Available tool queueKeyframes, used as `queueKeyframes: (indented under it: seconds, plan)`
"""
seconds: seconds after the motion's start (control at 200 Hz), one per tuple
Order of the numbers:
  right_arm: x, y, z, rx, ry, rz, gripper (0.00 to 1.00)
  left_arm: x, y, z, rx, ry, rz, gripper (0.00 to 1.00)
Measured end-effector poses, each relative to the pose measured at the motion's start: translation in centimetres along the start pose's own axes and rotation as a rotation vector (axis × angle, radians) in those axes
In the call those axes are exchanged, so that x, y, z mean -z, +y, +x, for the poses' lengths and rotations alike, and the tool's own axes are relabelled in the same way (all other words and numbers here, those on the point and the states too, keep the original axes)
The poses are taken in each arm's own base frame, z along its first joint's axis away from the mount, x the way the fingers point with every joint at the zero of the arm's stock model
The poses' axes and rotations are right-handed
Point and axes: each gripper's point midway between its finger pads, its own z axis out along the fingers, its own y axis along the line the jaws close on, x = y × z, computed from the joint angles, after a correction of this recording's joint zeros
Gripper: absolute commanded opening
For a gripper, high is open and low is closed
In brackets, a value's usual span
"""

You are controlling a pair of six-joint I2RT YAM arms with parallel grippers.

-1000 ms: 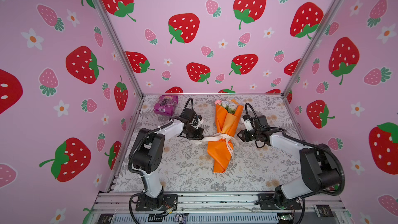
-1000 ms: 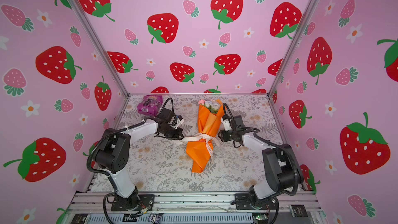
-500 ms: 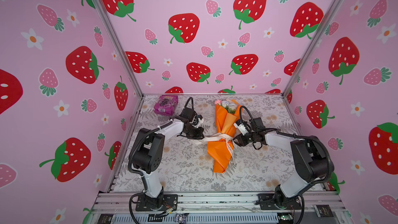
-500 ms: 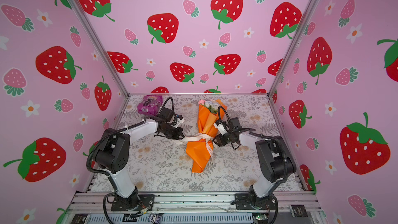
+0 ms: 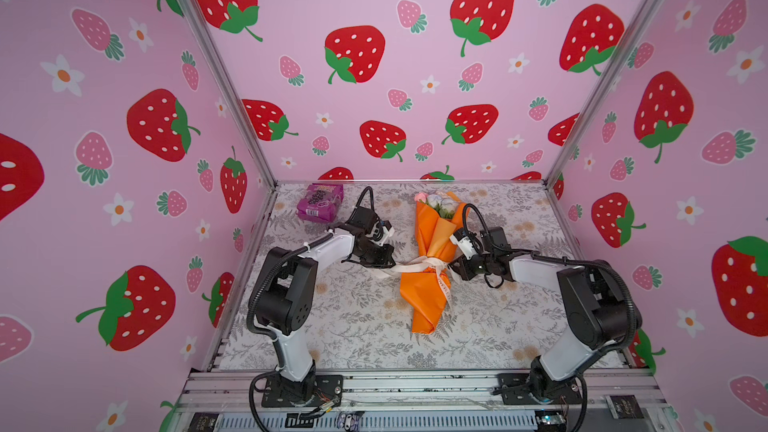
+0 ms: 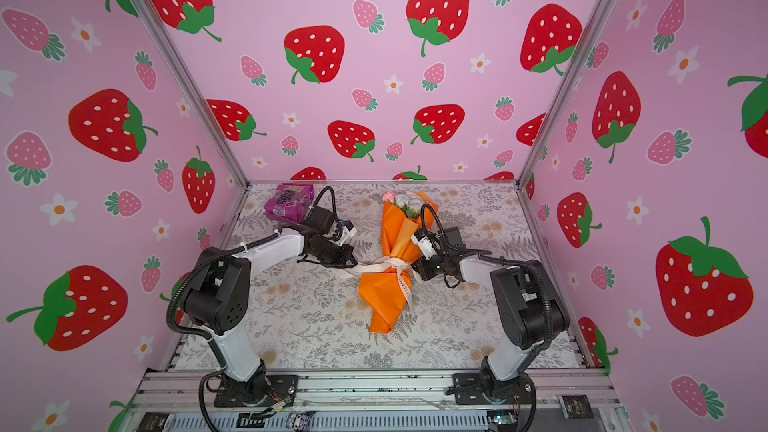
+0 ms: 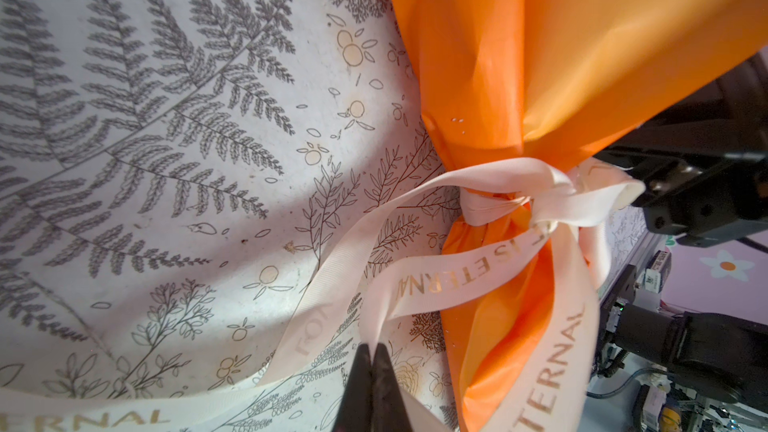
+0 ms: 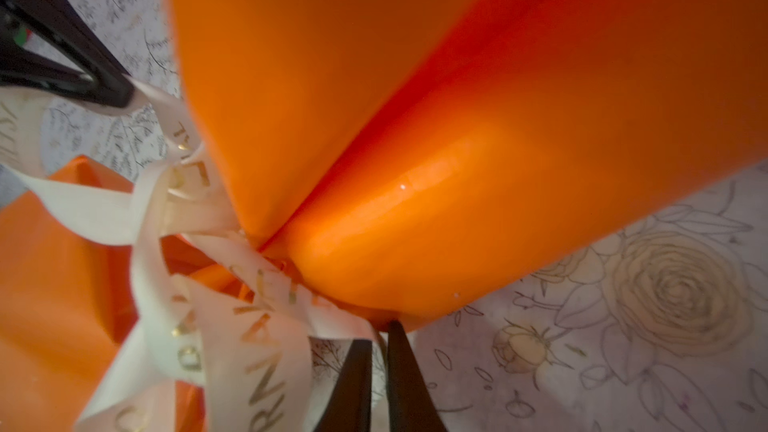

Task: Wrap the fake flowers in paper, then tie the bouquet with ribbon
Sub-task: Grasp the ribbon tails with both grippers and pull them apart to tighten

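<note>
The bouquet of fake flowers (image 5: 432, 243) (image 6: 395, 238) lies mid-table in orange wrapping paper, with its pink and white heads (image 5: 436, 201) at the far end. A cream printed ribbon (image 5: 409, 266) (image 7: 457, 280) is knotted round its waist. My left gripper (image 5: 385, 269) (image 7: 372, 353) sits left of the waist, shut on a ribbon tail. My right gripper (image 5: 452, 266) (image 8: 378, 334) is against the waist's right side. Its fingers are nearly together on a ribbon loop (image 7: 623, 197).
A purple snack packet (image 5: 320, 201) (image 6: 289, 201) lies at the back left, near the wall and behind the left arm. Pink strawberry walls close in three sides. The arm bases stand on the rail along the front edge.
The right gripper has moved left to the bouquet's waist and closed on the ribbon there. The left gripper has held its place, still pinching the ribbon.
</note>
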Motion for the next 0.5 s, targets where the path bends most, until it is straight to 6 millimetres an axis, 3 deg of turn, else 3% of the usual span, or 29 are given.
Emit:
queueKeyframes:
  seconds: [0.105, 0.325, 0.5]
  plan:
    - [0.8, -0.1, 0.4, -0.045, -0.007, 0.037, 0.0, 0.0, 0.1, 0.0, 0.0, 0.0, -0.003, 0.0]
    - [3.0, -0.9, -0.3, -0.135, -0.062, 0.147, 0.0, 0.0, 0.3, 0.0, 0.0, -0.003, -0.017, 0.0]
    - [3.5, -1.8, 0.5, -0.184, -0.049, 0.212, 0.0, 0.0, 0.7, 0.0, 0.0, -0.004, -0.041, 0.0]
